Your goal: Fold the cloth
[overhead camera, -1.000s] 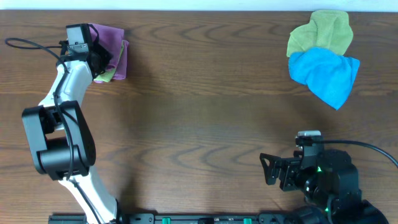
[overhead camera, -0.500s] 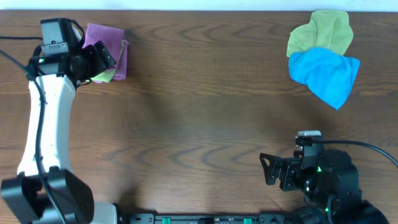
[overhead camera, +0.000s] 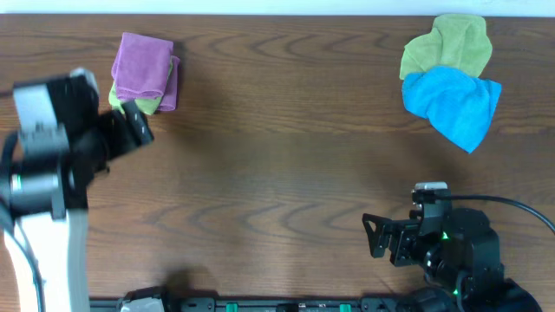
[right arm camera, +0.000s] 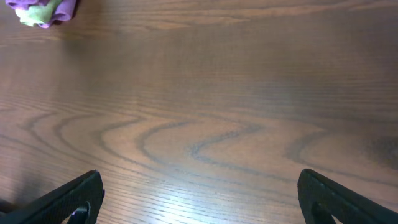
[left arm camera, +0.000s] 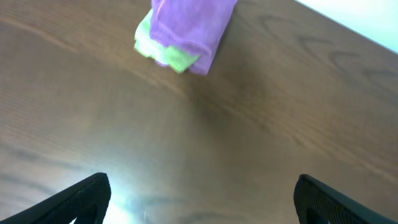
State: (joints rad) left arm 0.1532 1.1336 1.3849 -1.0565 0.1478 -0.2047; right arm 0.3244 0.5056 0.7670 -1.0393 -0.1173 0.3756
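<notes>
Overhead: purple cloth [overhead camera: 143, 68] sits upper left of the frame, folded into a neat rectangle with flat, squared edges. It lies on top of a green cloth [overhead camera: 118, 97], also folded, which peeks out along the lower and left edges. Both rest on the table [overhead camera: 277, 165].

Upper right: lime cloth [overhead camera: 447, 45] and blue cloth [overhead camera: 455, 102], both crumpled and unfolded. They touch, with blue overlapping the lower edge of lime.

Left arm is at the left edge of the frame and motion-blurred. Its white link runs up from the bottom left corner. Left gripper [overhead camera: 137, 126] points up-right toward the stack, tips just below the stack's lower left corner. Contact can't be told from this view because of the blur.

Left wrist view: fingers sit at the two bottom corners, spread wide, nothing between them. The purple cloth [left arm camera: 186, 28] is at the top of the frame, with bare wood between it and the fingers, so they are apart.

Right arm is lower right of the overhead frame, tucked over its base, with a cable looping off to the right. Right gripper [overhead camera: 375, 238] points left, well above the table. Right wrist view: fingers spread at the bottom corners, holding nothing. The stack shows small in the upper left corner, well apart.
</notes>
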